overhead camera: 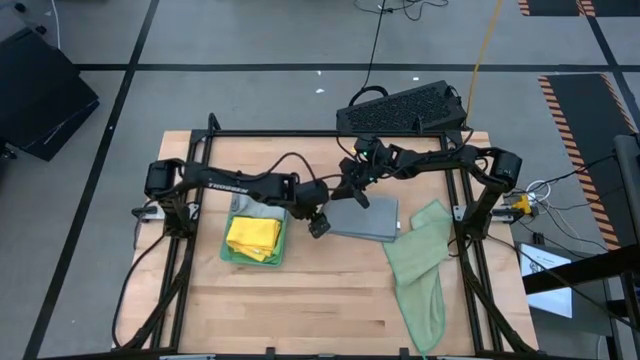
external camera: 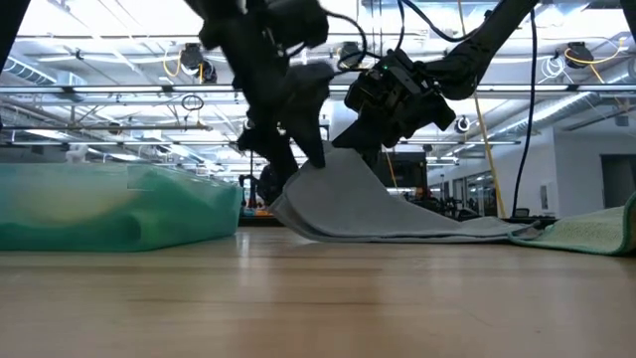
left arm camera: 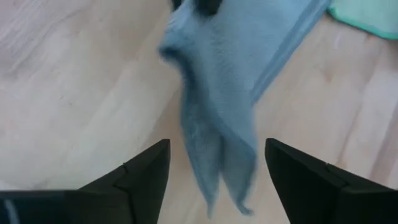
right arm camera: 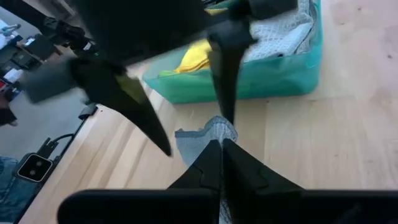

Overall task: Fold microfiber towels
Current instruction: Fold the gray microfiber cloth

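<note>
The left arm extends from the left edge of the bench (overhead camera: 300, 300) toward frame centre, bent at the elbow. The left gripper (overhead camera: 319, 226) sits just left of the grey towel (overhead camera: 362, 217), wrist angled downward. Its jaws are released: in the left wrist view the two dark fingers (left arm camera: 143, 174) stand well apart with a hanging corner of the grey towel between them, touching neither.

Below the left forearm, in the centre-left of the high view, lies a green bin of folded towels: a yellow towel (overhead camera: 253, 235) on top and a grey-green cloth (overhead camera: 255, 207) at its upper edge.

The grey towel lies at frame centre, mostly flat on the bench, its left edge lifted. In the low view that edge rises to a peak under both grippers.

The right arm reaches from the right edge toward centre, forearm nearly level. The right gripper (overhead camera: 358, 189) is at the upper left corner of the grey towel, jaws clenched on the cloth.

A pale sage green towel (overhead camera: 420, 265) lies crumpled in the lower right, touching the grey towel's right edge.
</note>
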Motion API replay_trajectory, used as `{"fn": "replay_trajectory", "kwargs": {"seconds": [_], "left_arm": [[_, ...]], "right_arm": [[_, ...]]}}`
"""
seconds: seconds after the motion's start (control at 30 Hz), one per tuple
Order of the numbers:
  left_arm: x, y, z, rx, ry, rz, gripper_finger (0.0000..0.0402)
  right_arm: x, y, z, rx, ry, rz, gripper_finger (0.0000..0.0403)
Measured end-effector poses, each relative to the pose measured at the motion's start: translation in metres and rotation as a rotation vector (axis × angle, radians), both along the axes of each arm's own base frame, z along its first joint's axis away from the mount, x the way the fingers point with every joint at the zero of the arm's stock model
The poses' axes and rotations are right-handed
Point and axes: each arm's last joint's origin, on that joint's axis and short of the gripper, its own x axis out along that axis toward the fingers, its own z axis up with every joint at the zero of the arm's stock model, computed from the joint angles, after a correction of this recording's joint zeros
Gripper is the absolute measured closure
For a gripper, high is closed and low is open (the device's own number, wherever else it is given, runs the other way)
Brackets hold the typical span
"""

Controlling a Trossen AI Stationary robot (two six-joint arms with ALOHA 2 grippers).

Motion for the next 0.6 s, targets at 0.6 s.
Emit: {"fn": "replay_trajectory", "kwargs": {"seconds": [0.6], "left_arm": [[-0.022, -0.005, -0.052, -0.155, -0.005, -0.048, 0.0282]], "right_arm": [[0.0, 0.0, 0.0, -0.005, -0.004, 0.002, 0.0402]]}}
